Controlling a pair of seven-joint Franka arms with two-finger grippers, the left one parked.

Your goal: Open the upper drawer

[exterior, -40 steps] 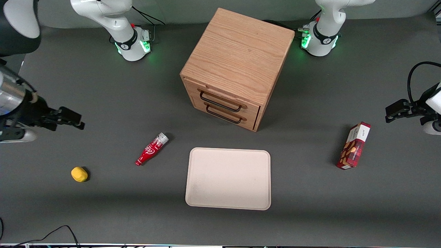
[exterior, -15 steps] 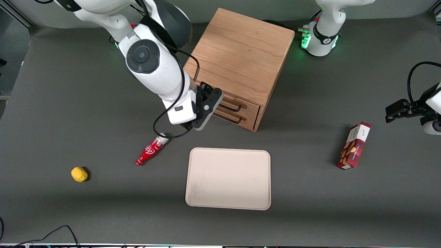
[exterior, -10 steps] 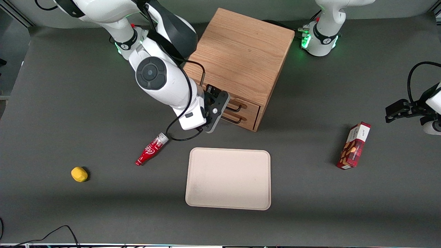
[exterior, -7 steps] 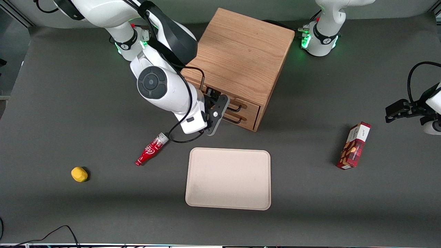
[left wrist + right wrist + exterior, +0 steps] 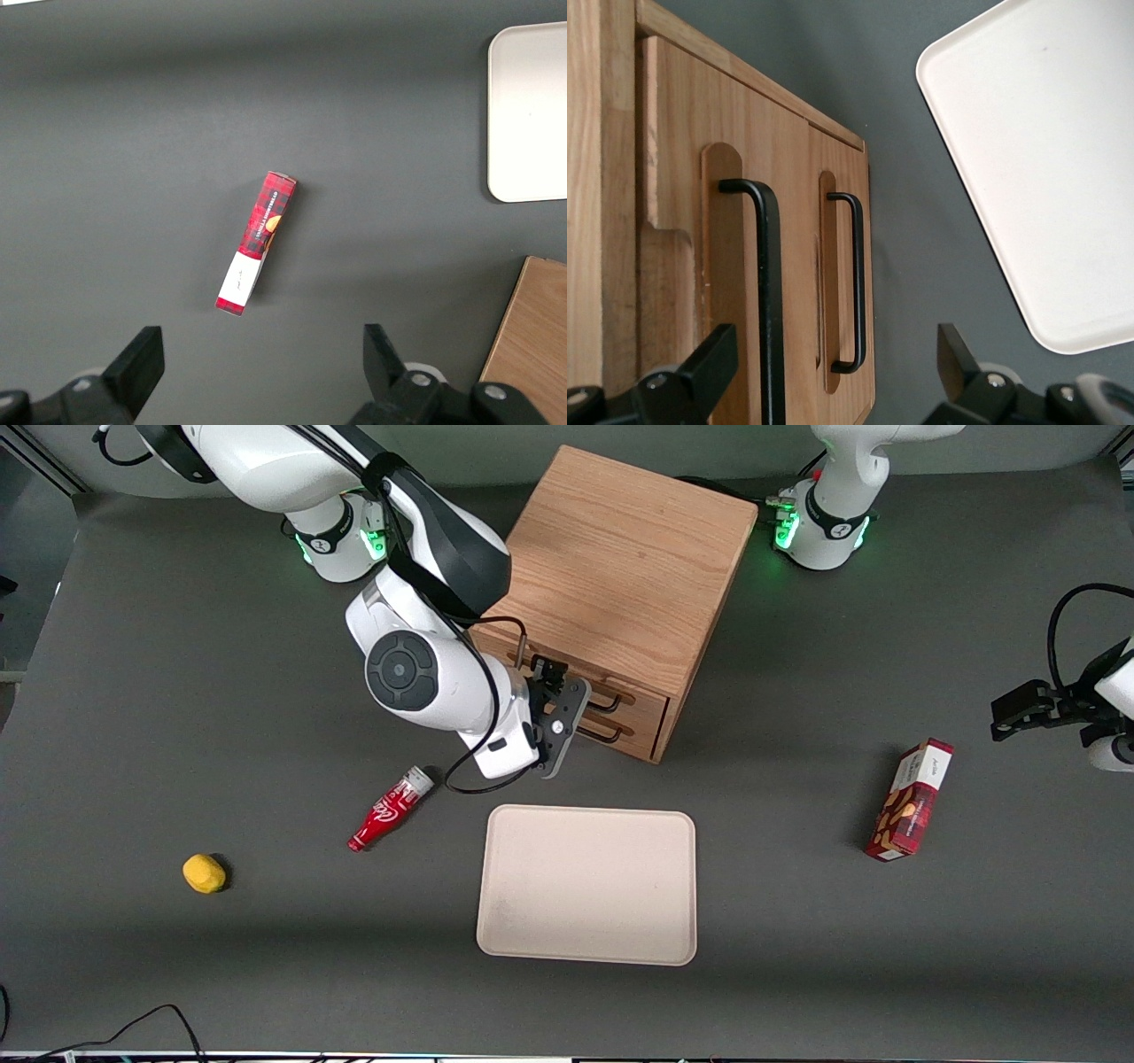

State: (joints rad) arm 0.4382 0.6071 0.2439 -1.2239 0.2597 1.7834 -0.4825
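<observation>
The oak cabinet (image 5: pixel 620 567) stands mid-table with both drawers shut flush. The upper drawer (image 5: pixel 645 707) has a thin black bar handle (image 5: pixel 611 701), and the lower drawer's handle (image 5: pixel 604 735) sits just below it. My right gripper (image 5: pixel 567 704) hovers close in front of the drawer fronts and hides part of them. In the right wrist view the upper drawer's handle (image 5: pixel 769 301) and the lower handle (image 5: pixel 856 283) both lie between the spread fingers (image 5: pixel 700 372). The gripper (image 5: pixel 830 376) is open and touches neither handle.
A cream tray (image 5: pixel 585 886) lies on the table nearer the front camera than the cabinet. A red bottle (image 5: pixel 390 810) and a yellow lump (image 5: pixel 204 873) lie toward the working arm's end. A red snack box (image 5: pixel 912 799) lies toward the parked arm's end.
My right arm swung in from the table's end to the drawer fronts, and in the last second shifted slightly along them. The gripper stayed open and the drawers have not moved.
</observation>
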